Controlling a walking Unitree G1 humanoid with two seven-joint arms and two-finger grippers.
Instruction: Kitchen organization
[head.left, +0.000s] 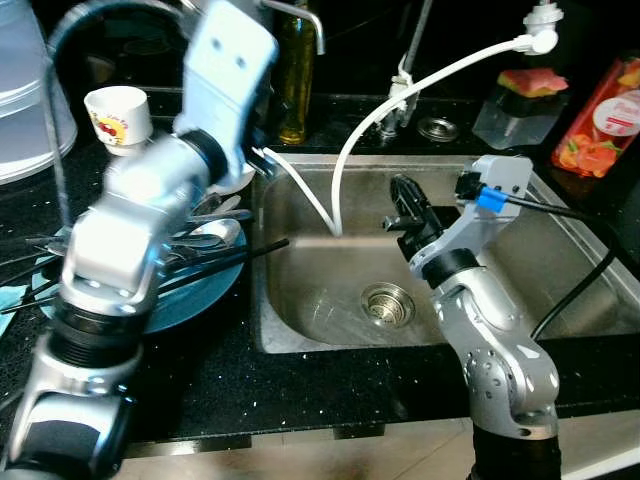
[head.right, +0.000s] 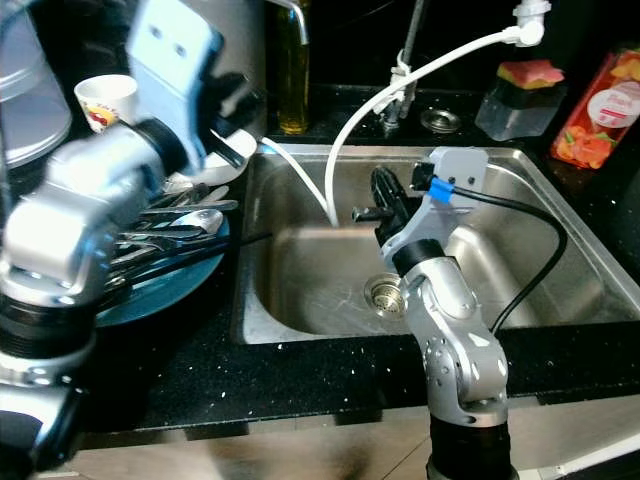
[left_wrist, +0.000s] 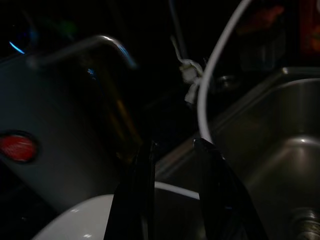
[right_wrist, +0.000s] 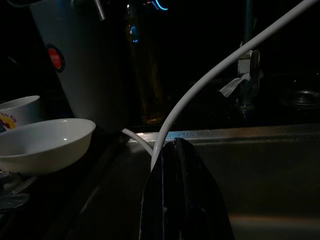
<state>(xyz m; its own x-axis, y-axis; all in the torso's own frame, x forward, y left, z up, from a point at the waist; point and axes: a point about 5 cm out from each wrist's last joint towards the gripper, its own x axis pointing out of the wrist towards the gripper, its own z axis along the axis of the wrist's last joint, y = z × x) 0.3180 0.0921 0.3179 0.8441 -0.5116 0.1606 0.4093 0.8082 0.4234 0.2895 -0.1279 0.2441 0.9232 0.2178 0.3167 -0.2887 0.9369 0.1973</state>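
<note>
A teal plate (head.left: 205, 298) on the black counter left of the sink holds spoons (head.left: 215, 232) and black chopsticks (head.left: 240, 255). Behind it, at the sink's left rim, sits a white bowl (right_wrist: 45, 142). My left arm is raised over the plate. My left gripper (left_wrist: 175, 155) hovers just above the bowl's rim, open, with nothing held between its fingers (left_wrist: 137, 200). My right gripper (head.left: 405, 195) hangs over the steel sink (head.left: 560, 265) above the drain (head.left: 387, 303). It is shut and empty, close to the white hose (head.left: 400, 90).
A paper cup (head.left: 118, 118) and a clear tub (head.left: 25, 90) stand at the back left. An oil bottle (head.left: 294, 80) and a grey appliance with a red button (right_wrist: 55, 57) stand behind the bowl. A sponge holder (head.left: 520, 100) and a red packet (head.left: 600, 120) are at the back right.
</note>
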